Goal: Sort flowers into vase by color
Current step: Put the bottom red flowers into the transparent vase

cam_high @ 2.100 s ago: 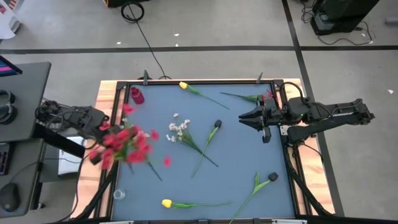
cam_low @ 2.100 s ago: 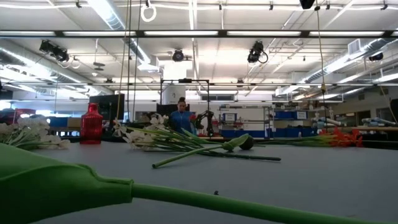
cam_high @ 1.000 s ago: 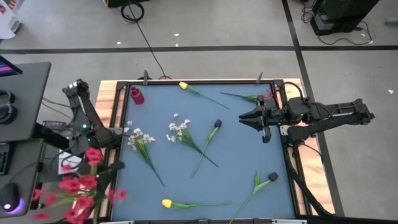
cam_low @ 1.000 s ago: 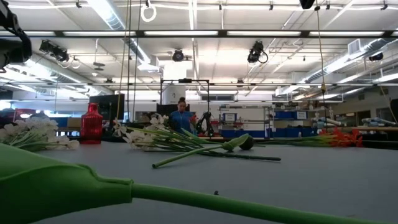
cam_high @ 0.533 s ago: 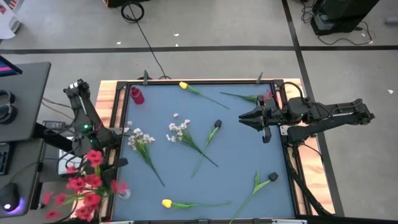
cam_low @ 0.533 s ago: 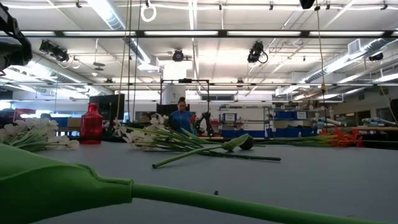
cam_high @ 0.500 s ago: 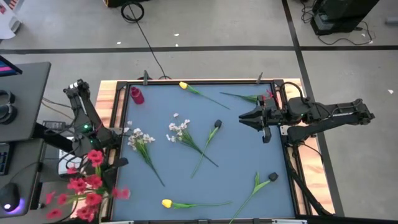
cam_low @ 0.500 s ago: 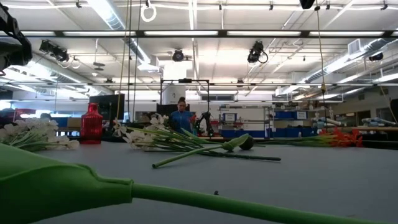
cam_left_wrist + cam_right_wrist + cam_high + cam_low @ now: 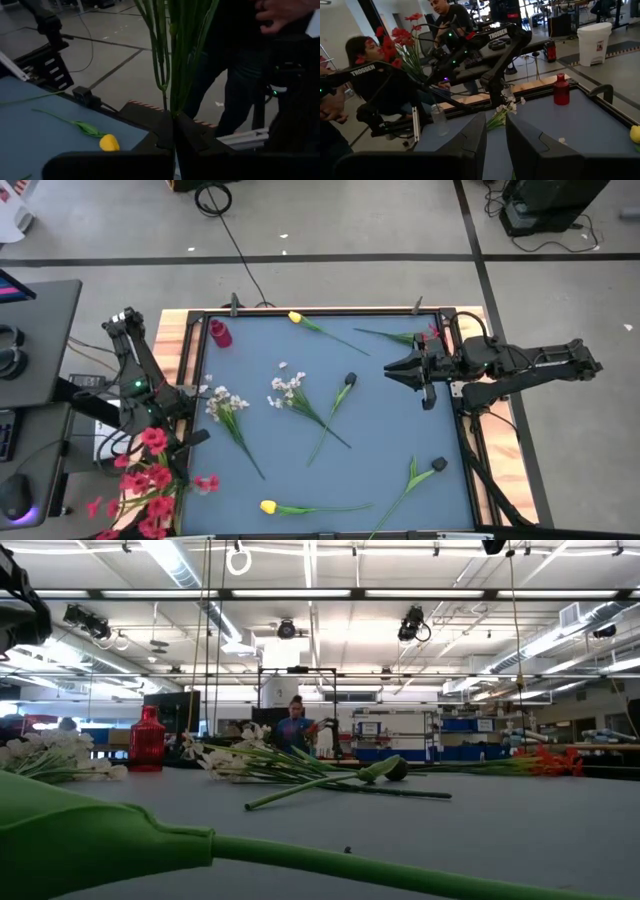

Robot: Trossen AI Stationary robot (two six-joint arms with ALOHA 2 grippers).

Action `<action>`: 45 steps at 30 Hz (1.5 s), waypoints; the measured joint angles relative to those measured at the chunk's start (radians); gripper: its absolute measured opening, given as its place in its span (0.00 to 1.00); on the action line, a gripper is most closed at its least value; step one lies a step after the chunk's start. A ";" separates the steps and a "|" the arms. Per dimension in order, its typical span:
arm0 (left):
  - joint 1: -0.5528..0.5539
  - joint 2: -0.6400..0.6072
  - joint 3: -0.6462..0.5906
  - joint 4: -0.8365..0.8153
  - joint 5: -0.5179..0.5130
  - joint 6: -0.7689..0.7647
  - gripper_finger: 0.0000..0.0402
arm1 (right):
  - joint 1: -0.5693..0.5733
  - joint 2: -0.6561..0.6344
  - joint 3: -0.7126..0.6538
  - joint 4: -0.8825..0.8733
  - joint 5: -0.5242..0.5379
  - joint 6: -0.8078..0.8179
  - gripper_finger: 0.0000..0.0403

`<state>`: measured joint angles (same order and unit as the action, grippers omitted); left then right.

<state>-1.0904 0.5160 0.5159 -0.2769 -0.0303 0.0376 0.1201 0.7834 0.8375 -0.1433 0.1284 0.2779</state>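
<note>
Left claw (image 9: 173, 125) is clamped on the green stems of the red spray (image 9: 150, 480), carried off the table's (image 9: 400, 410) left-front edge. It looks light, floppy and top-heavy; best gripped low on the bundled stems. The vase (image 9: 220, 333) sits at the far-left corner, well apart. Right claw (image 9: 395, 368) hovers parted near the right edge. Other flowers lie scattered.

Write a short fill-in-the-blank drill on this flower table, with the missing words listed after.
1. The left gripper is shut on a bunch of ____ flowers.
2. The vase stands at a ____ of the table.
3. The right gripper holds ____.
4. The tulip at the table's near edge is ____.

Missing words: red; corner; nothing; yellow
</note>
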 joint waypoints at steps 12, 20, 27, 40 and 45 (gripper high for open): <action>0.000 0.027 -0.044 0.108 -0.003 -0.098 0.07 | 0.000 0.000 0.000 0.000 0.000 0.000 0.20; 0.000 0.025 -0.221 0.315 -0.003 -0.122 0.24 | 0.000 0.000 0.000 0.000 0.000 0.000 0.20; -0.001 0.026 -0.295 0.377 -0.003 -0.114 0.26 | 0.000 0.000 0.000 0.000 0.000 0.000 0.20; -0.007 0.018 -0.298 0.409 -0.055 -0.106 0.27 | 0.000 0.000 0.000 0.000 0.000 0.000 0.20; -0.037 0.019 -0.286 0.404 -0.046 -0.179 0.36 | 0.000 0.000 0.000 0.000 0.000 0.000 0.20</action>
<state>-1.1271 0.5346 0.2296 0.1274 -0.0760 -0.1411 0.1203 0.7834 0.8375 -0.1436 0.1284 0.2779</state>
